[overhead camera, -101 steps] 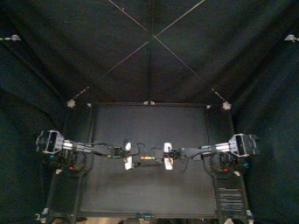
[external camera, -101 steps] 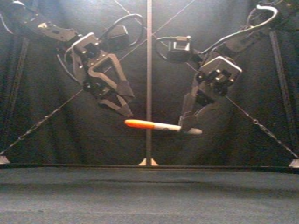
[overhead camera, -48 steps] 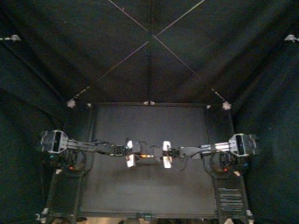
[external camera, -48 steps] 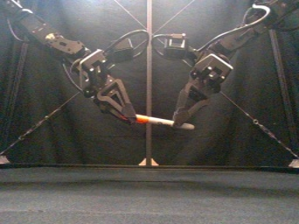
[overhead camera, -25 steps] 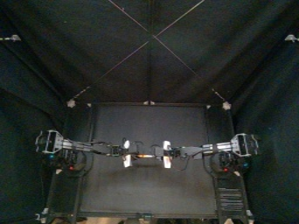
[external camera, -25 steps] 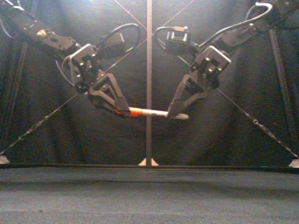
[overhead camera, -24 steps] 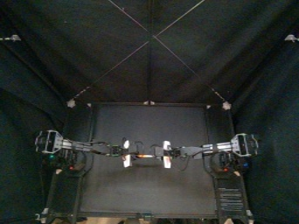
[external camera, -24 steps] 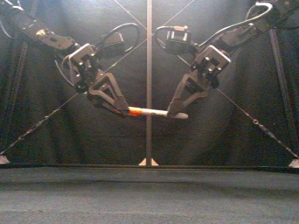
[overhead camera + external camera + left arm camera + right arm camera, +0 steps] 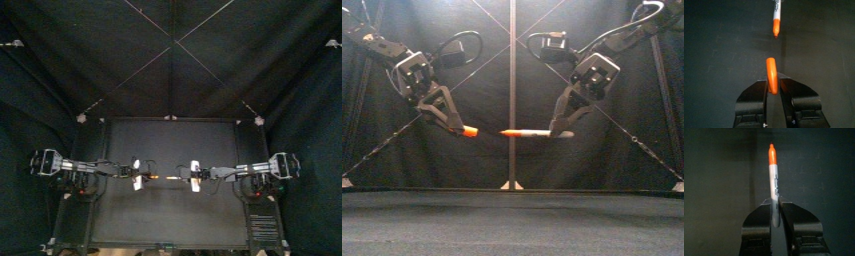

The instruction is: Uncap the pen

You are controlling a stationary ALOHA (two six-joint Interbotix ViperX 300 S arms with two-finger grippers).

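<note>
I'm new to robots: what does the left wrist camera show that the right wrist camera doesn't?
Only the left wrist view shows the orange cap, pinched in the left claw, and the open gap between it and the pen. Only the right wrist view shows the right claw gripping the pen's pale barrel. Both show the pen itself, its orange tip bare, against the dark table below.

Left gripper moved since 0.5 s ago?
Yes: the left gripper pulled toward the table's left edge in the front view, taking the orange cap off the pen.
</note>
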